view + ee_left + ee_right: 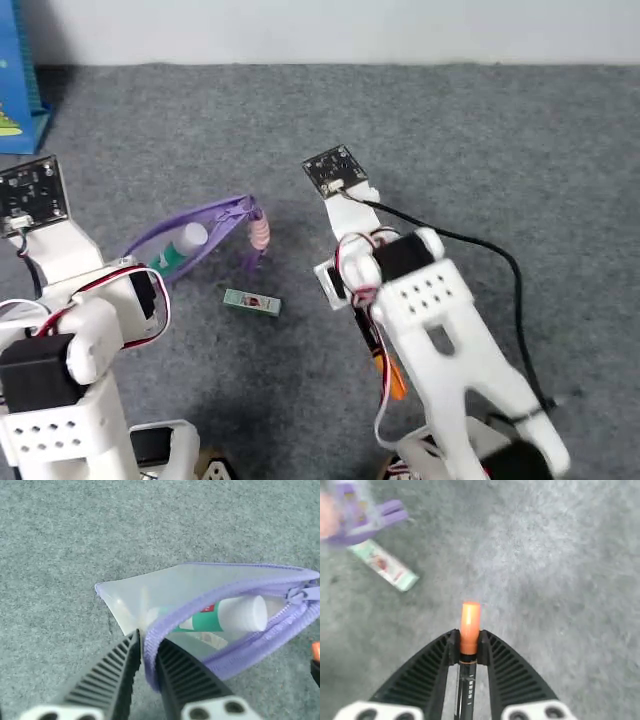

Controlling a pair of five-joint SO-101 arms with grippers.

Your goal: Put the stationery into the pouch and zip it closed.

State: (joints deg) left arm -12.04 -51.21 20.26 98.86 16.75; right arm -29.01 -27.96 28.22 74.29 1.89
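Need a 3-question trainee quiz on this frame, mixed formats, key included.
1. True or false: the left tool is shut on the rim of the pouch.
2. The right tool holds: A) an orange-tipped pen B) scissors C) a ruler.
3. Which item lies inside the pouch?
Key: 1 true; 2 A; 3 the glue stick.

Carpet point(450, 130) between pouch point(205, 240) and right arm point(440, 300) holds one green packet point(251, 302).
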